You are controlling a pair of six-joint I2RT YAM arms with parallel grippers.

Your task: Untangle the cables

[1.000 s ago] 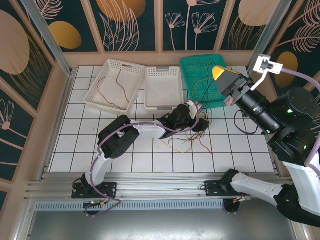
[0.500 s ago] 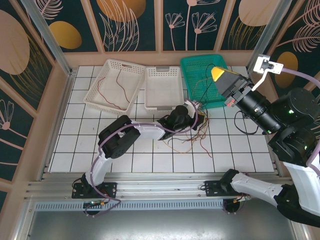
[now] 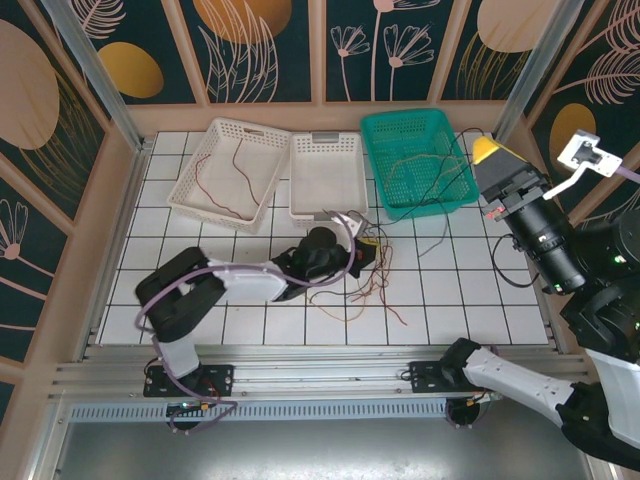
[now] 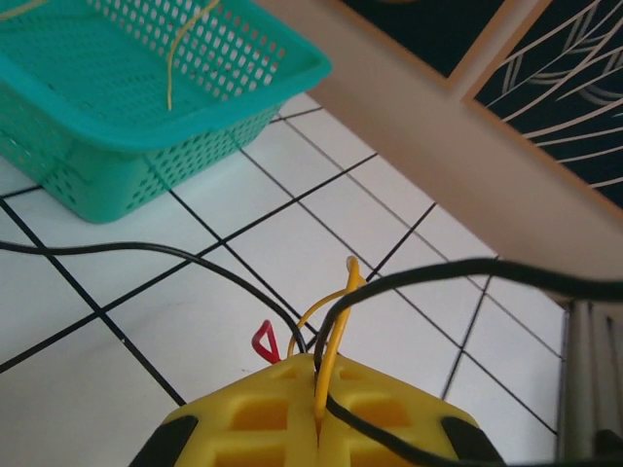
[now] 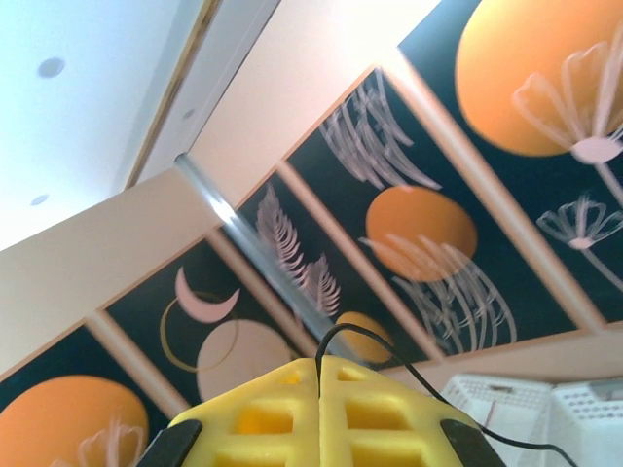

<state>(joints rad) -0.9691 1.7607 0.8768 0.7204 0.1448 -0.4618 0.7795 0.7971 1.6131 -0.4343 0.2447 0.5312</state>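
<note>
Left gripper (image 4: 318,381), nearer, clenched on a thin yellow flexible cable (image 4: 336,321) and a thin black cable (image 4: 438,270) leading straight ahead of its fingertips. Tangled thin red cables (image 3: 365,290) lay just beside, strung away from the teal plastic mesh basket (image 4: 127,170). Right gripper (image 5: 318,375), raised, pinched one black strand (image 5: 341,326).

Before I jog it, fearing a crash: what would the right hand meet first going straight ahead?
Probably the painted wall panel beside the metal post; nothing nearer lies ahead of the right hand, depth unclear.

White tiled tabletop (image 3: 470,300), dark floral wall panels (image 3: 150,25), perhaps ceiling spotlights (image 5: 51,66)
</note>
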